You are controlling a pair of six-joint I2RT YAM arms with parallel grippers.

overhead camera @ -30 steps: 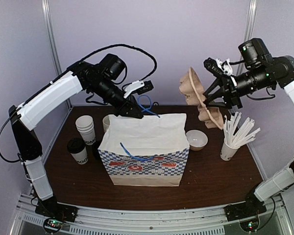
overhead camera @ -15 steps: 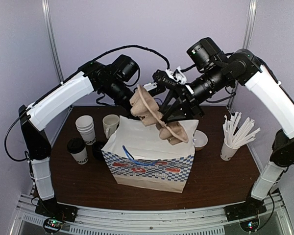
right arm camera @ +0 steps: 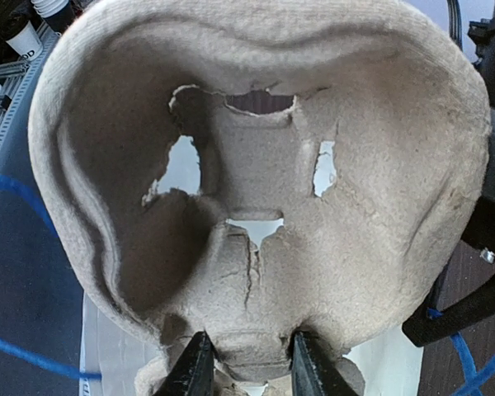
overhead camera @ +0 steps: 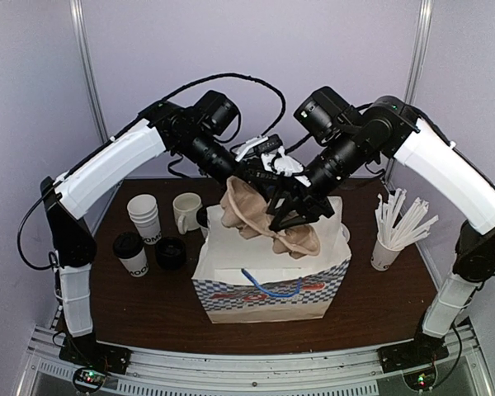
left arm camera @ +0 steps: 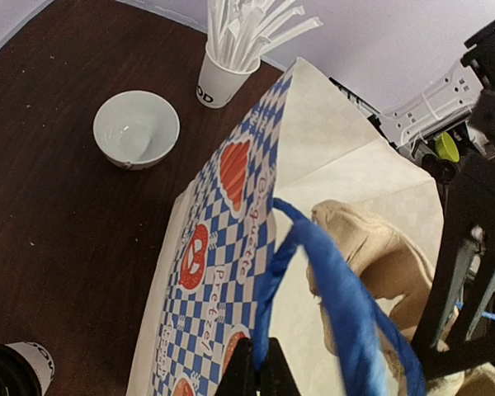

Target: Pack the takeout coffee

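Brown moulded-pulp cup carrier (overhead camera: 268,219) hangs tilted over the open mouth of the paper bag (overhead camera: 268,289), its lower end dipping inside the white lining. The right gripper (right arm camera: 246,367) has its fingers clamped on the carrier's narrow middle, one on each side of the bridge between its cup wells, as the right wrist view shows close up. The left gripper (left arm camera: 260,375) is clenched tight on the bag's rear blue handle (left arm camera: 330,280), holding that cord up above the bag's back wall; the front handle lies loose against the blue-checked panel. The takeout coffee (overhead camera: 133,254), a white cup with a black lid on, stands upright on the dark table (overhead camera: 371,305) to the left of the bag, outside it and apart from it. A loose black lid (overhead camera: 171,252) lies just beside the coffee, with a stack of white cups (overhead camera: 146,219) and a cream mug (overhead camera: 186,210) behind them. To the right of the bag stands a cup of white stirrers (overhead camera: 392,235), and the left wrist view shows a white bowl (left arm camera: 136,128) near it
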